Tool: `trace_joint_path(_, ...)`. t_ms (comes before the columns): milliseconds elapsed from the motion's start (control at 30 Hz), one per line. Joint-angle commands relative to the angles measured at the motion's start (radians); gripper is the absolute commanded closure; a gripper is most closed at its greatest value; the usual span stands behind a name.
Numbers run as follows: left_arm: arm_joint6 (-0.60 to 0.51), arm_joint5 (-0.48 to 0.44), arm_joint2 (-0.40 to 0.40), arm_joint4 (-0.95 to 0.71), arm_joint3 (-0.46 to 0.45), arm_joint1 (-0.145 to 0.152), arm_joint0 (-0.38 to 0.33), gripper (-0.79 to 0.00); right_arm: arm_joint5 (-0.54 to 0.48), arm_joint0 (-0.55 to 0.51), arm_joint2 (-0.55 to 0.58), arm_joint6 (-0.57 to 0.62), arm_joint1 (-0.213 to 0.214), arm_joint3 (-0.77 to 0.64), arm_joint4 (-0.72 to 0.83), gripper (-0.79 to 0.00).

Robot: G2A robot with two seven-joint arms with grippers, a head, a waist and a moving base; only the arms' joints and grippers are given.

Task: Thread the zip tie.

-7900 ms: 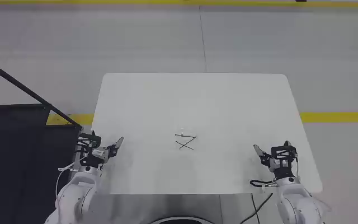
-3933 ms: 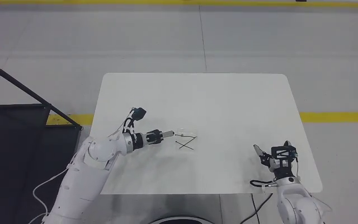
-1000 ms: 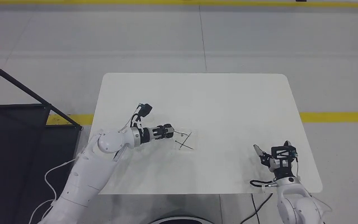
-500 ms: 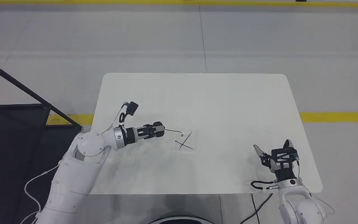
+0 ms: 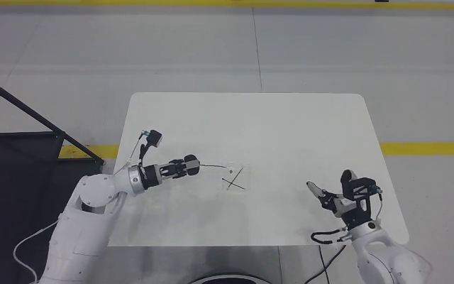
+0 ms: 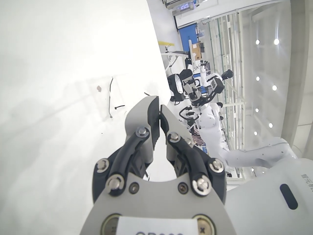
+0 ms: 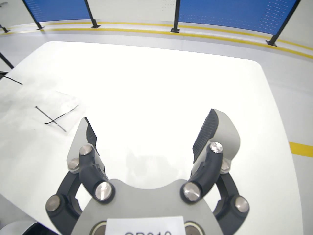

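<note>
Drawn back from the crossed ties (image 5: 235, 179) since half a second ago: left gripper (image 5: 191, 165), pressed together on one zip tie (image 5: 213, 167) by its end, free length trailing ahead of the tips over the desk (image 5: 298, 128). Raised with jaws spread, well apart: right gripper (image 7: 150, 123). Judged step: pick-up done, threading not begun. Next, bring tail to head; align closely.

Grey floor (image 5: 319, 50), yellow stripe (image 5: 418, 148), blue wall panels (image 7: 220, 1)
</note>
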Motion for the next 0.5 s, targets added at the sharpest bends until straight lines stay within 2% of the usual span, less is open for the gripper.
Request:
trace_joint_path(0,-0.002,-0.002,-0.003,-0.001,-0.001,0.001,0.003,0.000,-0.019,0.011,-0.007,0.047,0.000,-0.008,0.043,-0.785)
trace_joint_path(67,-0.002,-0.002,-0.003,-0.001,-0.001,0.001,0.003,0.000,-0.059,0.030,-0.009,0.113,0.003,-0.014,0.076,-0.785)
trace_joint_path(400,0.013,0.000,-0.006,0.000,-0.002,0.001,0.007,0.000,-0.059,0.030,-0.009,0.113,0.003,-0.014,0.076,-0.785)
trace_joint_path(467,0.030,-0.011,-0.009,-0.004,-0.014,0.002,0.020,0.000,-0.107,0.033,-0.030,0.138,0.005,-0.003,0.090,-0.785)
